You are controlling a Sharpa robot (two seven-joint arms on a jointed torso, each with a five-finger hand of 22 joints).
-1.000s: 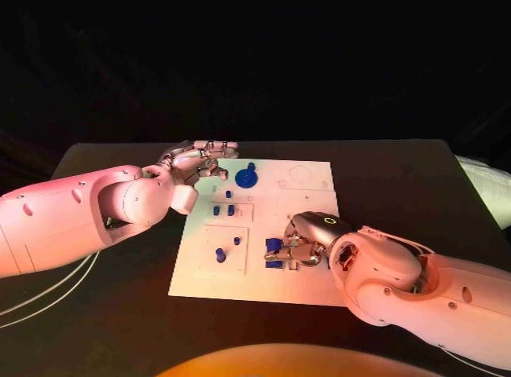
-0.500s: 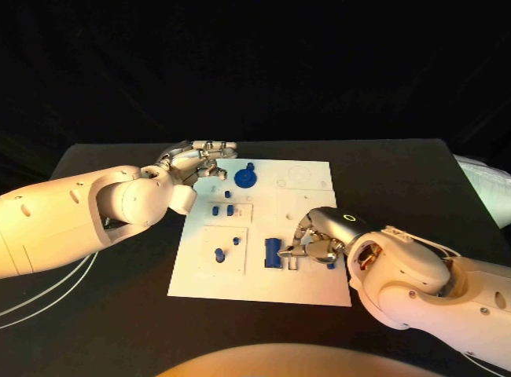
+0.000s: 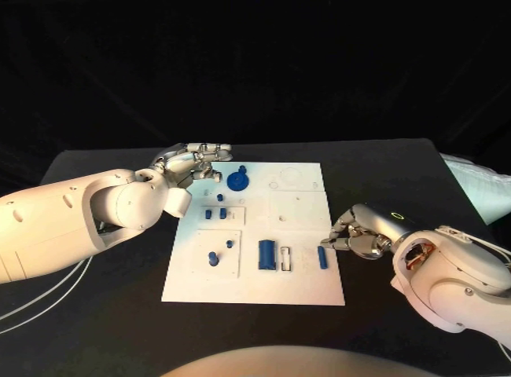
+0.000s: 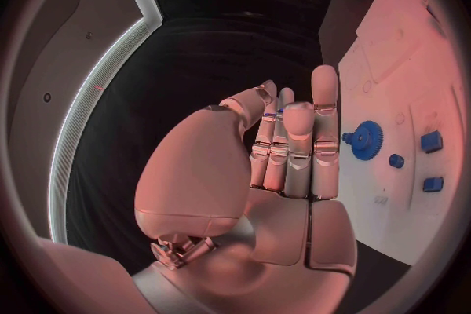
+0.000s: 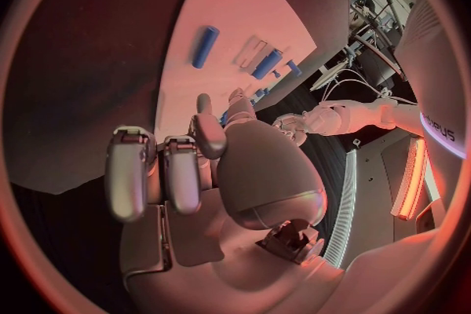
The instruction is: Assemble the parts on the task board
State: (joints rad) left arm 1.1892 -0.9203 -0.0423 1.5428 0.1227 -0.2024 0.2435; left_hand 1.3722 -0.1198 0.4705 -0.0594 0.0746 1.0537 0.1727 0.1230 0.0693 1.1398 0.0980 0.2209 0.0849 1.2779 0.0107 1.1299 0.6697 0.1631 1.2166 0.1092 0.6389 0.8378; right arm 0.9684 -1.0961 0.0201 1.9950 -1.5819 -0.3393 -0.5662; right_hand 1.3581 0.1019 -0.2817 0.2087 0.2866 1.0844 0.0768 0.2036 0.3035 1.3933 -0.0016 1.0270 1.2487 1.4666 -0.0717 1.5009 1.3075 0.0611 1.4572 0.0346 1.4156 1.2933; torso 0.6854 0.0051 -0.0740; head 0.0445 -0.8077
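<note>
Parts lie blue on the task board mid-counter from overhead, where the right hand, fingers curled on nothing, has drawn off to the board's edge, releasing a piece; wrist views show the left hand empty, fingers straight.

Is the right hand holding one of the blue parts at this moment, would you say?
No, the right hand sits at the task board's edge with nothing in it, beside a blue part lying on the board.

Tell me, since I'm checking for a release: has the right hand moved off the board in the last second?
Not fully. The right hand has drawn back rightward to the board's right edge, fingertips still over the board, leaving the blue parts lying there.
</note>
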